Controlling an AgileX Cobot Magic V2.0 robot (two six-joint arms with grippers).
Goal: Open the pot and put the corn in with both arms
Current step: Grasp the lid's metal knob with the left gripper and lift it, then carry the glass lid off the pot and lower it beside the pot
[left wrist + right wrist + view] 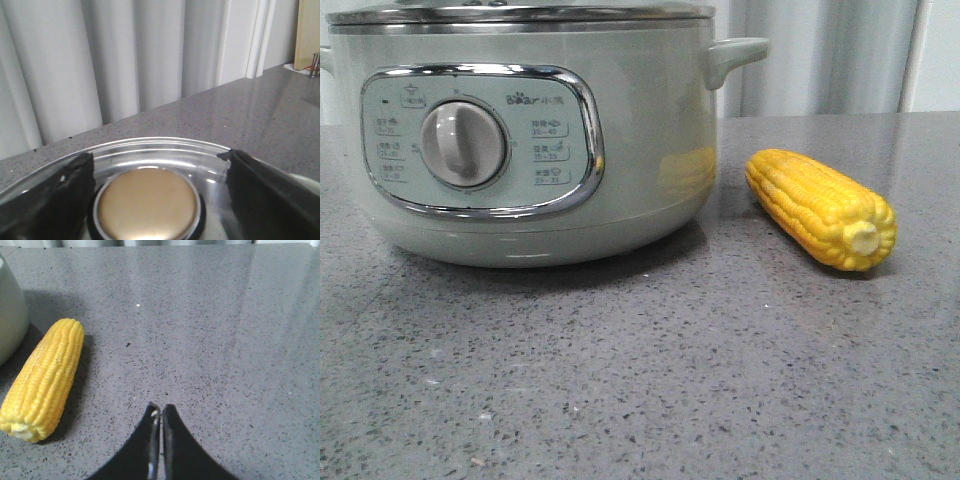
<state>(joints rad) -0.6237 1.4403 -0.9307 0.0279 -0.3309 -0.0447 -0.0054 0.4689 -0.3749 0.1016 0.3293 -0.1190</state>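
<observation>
Front view: the yellow corn (822,208) (pale stub end toward the camera) lies on the grey speckled table (640,380) just right of the lidded pale-green pot (530,140). Right gripper (160,412) hangs clenched, empty; left gripper (150,167), spread, flanks the lid knob (146,204). Pale curtains (125,60) hang behind.

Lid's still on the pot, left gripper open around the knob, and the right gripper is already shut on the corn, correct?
Not quite. The right gripper is shut but holds nothing; the right wrist view shows the corn lying apart on the table. The rest stands.
</observation>
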